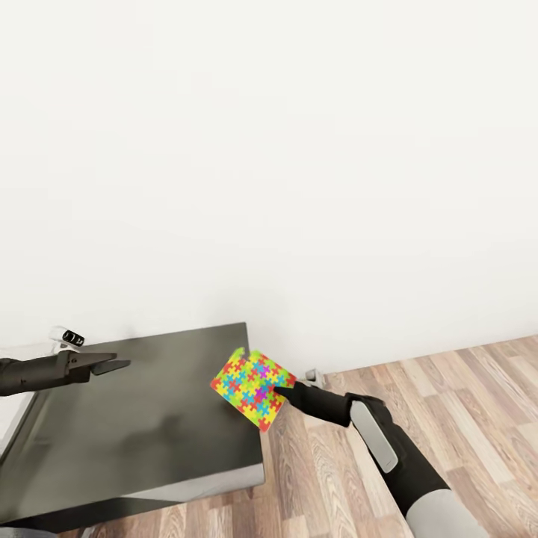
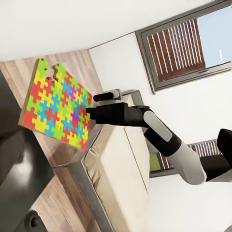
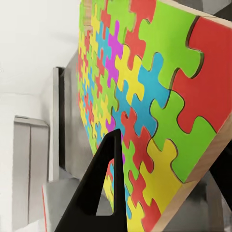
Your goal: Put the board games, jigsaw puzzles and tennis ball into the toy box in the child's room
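A jigsaw puzzle (image 1: pixel 251 388), a square board of bright interlocking pieces, hangs tilted over the right edge of the dark table (image 1: pixel 149 433). My right gripper (image 1: pixel 282 390) is shut on the puzzle's right edge, and one black finger (image 3: pixel 104 193) lies across the coloured face (image 3: pixel 145 96). From the left wrist view the same puzzle (image 2: pixel 55 106) shows held by the right arm (image 2: pixel 159 135). Over the table's left part my left gripper (image 1: pixel 119 365) hovers open, with nothing between its fingers.
A white wall (image 1: pixel 269 149) stands right behind the table. Wooden floor (image 1: pixel 448 388) stretches to the right. In the left wrist view a beige bed (image 2: pixel 116 179) and a window with blinds (image 2: pixel 179 46) lie beyond the right arm.
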Controlling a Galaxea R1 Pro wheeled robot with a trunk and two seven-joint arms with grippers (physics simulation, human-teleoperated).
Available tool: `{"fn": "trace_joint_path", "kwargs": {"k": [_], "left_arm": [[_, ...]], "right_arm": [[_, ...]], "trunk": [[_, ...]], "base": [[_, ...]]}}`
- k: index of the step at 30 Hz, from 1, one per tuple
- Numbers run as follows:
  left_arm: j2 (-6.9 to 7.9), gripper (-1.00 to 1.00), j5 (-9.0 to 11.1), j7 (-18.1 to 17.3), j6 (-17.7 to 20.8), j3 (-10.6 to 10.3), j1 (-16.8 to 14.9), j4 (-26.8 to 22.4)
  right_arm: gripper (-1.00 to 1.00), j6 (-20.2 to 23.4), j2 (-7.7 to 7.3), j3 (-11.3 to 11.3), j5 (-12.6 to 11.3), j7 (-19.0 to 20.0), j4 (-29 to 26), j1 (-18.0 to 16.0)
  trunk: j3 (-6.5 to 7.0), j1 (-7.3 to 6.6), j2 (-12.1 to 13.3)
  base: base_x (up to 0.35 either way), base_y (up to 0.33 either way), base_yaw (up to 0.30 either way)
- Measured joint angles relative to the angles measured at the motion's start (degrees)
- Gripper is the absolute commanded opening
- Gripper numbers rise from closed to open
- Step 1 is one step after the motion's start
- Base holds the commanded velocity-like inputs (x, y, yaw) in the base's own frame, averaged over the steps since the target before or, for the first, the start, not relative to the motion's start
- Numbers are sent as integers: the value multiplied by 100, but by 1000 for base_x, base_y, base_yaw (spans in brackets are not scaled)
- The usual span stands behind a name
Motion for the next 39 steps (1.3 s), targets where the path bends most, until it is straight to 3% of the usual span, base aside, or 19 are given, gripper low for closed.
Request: {"fn": "trace_joint_path", "kwargs": {"k": [6,11,20,29,39], "left_arm": [[-14,100,-7,0,4,4,-6,3],[-32,100,-17,0,1,-12,-8,1],[-53,100,-55,0,-11,-41,-8,0],[-57,100,-54,0,-12,-44,-8,0],[-162,100,-54,24,-6,-37,-17,-13]], "right_arm": [[-100,-6,-52,-8,6,315,-44,18],[-100,-14,-85,-38,27,454,-47,27],[-100,-12,-331,-49,6,515,-48,62],[-100,-22,-380,-49,24,743,-48,64],[-100,-23,-395,-49,23,761,-48,65]], "trunk": [[165,-132,242],[213,-132,244],[299,-133,244],[384,-133,244],[479,-133,244]], "base": [[-46,0,65],[-7,0,66],[-1,0,66],[0,0,66],[0,0,67]]}}
